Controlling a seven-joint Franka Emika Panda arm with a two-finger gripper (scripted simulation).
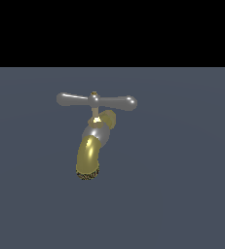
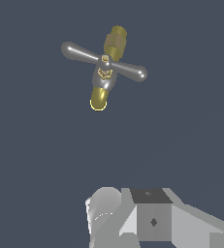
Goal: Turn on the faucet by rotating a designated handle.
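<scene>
The faucet point(image 1: 93, 141) stands alone on a flat slate-grey ground point(image 1: 182, 194), shown in the exterior view below a black band. Its curved spout point(image 1: 88, 156) is polished gold and bends downward to a rough, dark-gold nozzle rim point(image 1: 87, 173); a silver-grey collar point(image 1: 95, 132) joins the spout to a short gold body behind it. Across the top lies the handle point(image 1: 96, 100) — a slim, glossy grey crossbar whose two arms end in rounded knobs and meet at a small gold-tipped hub point(image 1: 94, 94). In the exterior view the bar runs nearly level, one knob toward that view's left, the other toward its right.

The wrist view looks down on the same faucet point(image 2: 105, 72): the handle point(image 2: 104, 61) crosses the gold body at a slant, and the spout mouth point(image 2: 98, 102) appears as a bright gold ring. Only the pale grey body of the gripper point(image 2: 137, 218) enters this picture — its fingers cannot be seen, so whether they are released or clenched cannot be told. The faucet lies well apart from the gripper, with bare ground between them and nothing touching the handle.
</scene>
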